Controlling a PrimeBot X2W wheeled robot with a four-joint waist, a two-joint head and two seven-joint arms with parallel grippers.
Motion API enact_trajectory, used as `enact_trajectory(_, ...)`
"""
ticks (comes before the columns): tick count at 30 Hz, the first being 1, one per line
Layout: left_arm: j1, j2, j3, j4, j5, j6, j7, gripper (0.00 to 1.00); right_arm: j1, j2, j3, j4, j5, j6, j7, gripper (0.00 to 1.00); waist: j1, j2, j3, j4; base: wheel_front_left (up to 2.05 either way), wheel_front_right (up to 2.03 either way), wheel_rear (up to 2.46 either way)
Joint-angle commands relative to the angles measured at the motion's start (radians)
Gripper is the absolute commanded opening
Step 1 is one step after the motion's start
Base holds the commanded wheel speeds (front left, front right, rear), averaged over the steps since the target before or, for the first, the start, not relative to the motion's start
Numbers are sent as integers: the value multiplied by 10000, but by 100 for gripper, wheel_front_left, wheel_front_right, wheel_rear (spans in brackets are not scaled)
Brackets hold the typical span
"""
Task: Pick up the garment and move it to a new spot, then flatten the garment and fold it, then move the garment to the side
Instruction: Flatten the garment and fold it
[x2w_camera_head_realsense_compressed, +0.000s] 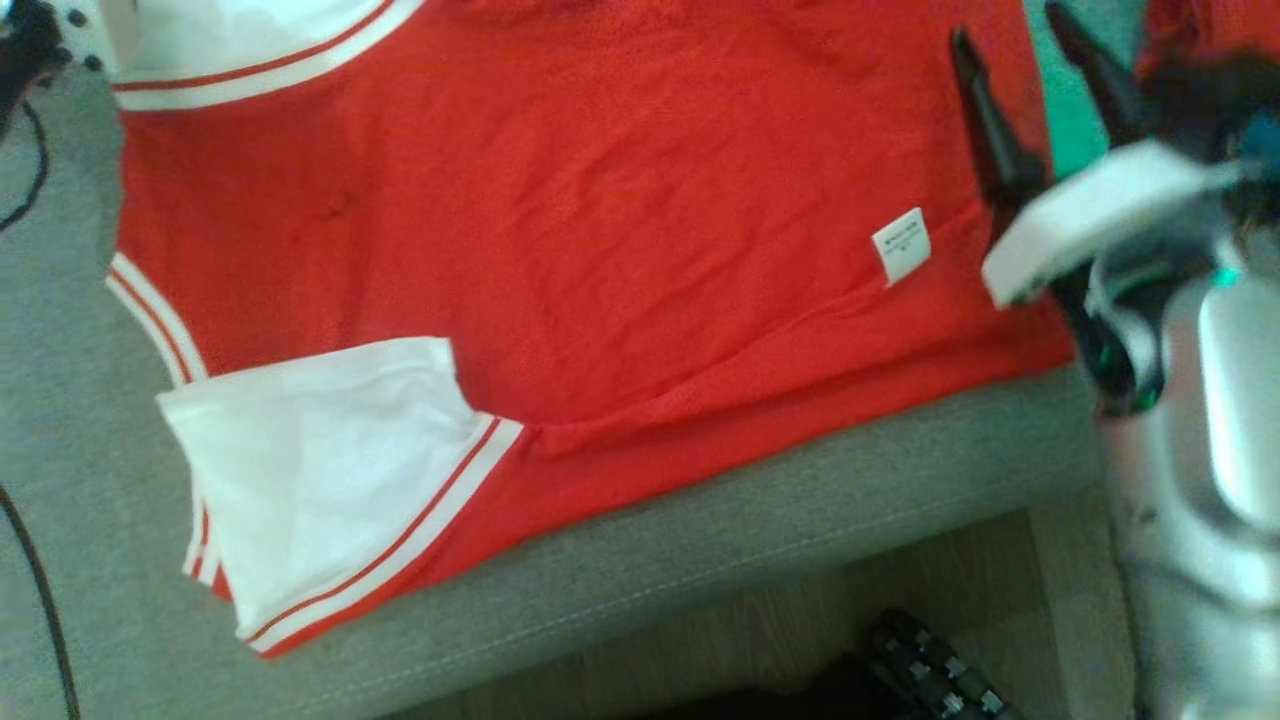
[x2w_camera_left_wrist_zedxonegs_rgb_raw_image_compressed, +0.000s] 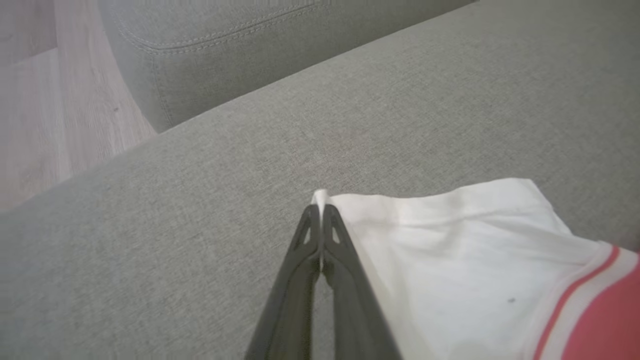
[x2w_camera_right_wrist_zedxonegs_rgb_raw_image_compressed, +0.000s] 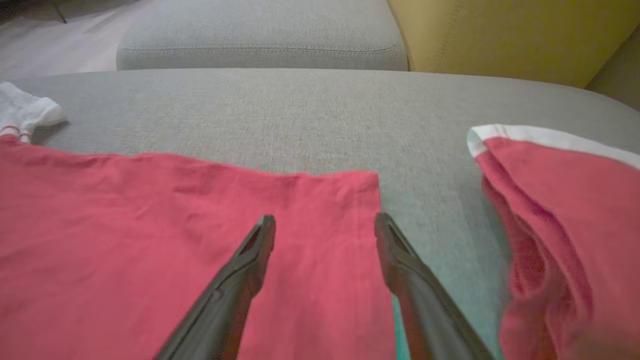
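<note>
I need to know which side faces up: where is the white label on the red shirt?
In the head view, the white label lies on the right part of the red shirt, towards its near edge, left of the open right gripper.

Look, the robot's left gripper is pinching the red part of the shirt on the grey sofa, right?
Not quite. The left gripper is pinching the white sleeve of the shirt, not the red part, on the grey sofa. The left wrist view shows it.

White tag (x2w_camera_head_realsense_compressed: 901, 245) on the red garment (x2w_camera_head_realsense_compressed: 600, 200) bears print (too blurred to read).
</note>
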Motion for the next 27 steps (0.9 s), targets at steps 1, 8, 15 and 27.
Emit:
enact_trajectory(1, -338, 380, 217, -275, 18, -55, -159, 0, -304, -43, 89, -142, -29, -4, 288, 100, -1, 0, -84, 152, 0, 0, 0)
enact_trajectory(8, -498, 427, -429, -446, -242, -57, -870, 0, -1926, -282, -300, 1373, -375, -4, 1842, 100, -1, 0, -106, 520, 0, 0, 0)
enact_trajectory(15, -690, 518, -928, -459, -583, -58, -1184, 0, -2639, -323, -580, 2444, -696, -4, 2247, 100, -1, 0, -140, 684, 0, 0, 0)
enact_trajectory(27, -1026, 704, -1506, -325, -955, -59, -1313, 0, -3426, -429, -677, 3834, -783, -4, 1980, 50, -1, 0, -120, 874, 0, 0, 0)
